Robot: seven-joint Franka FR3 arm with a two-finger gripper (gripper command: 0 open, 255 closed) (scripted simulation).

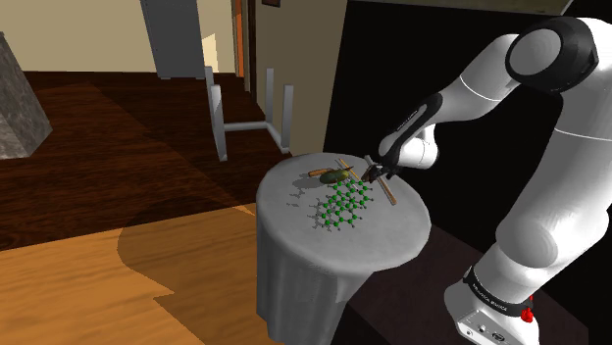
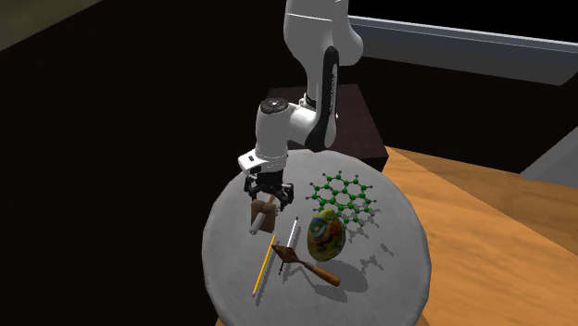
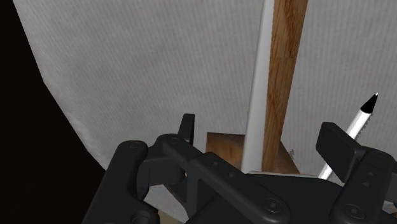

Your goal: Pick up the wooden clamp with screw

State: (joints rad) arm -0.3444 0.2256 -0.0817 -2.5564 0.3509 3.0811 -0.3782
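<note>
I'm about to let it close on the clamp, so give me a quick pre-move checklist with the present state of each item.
1. The tool is open: ok, its fingers stand apart.
2. The wooden clamp is between the fingers: ok, its block end sits in the gap.
3. The fingers touch the wooden clamp: not ok, space shows on both sides.
4. The pen is clear of the closing finger: cannot tell, it runs behind one finger.
5. The wooden clamp rests on the table: ok.
</note>
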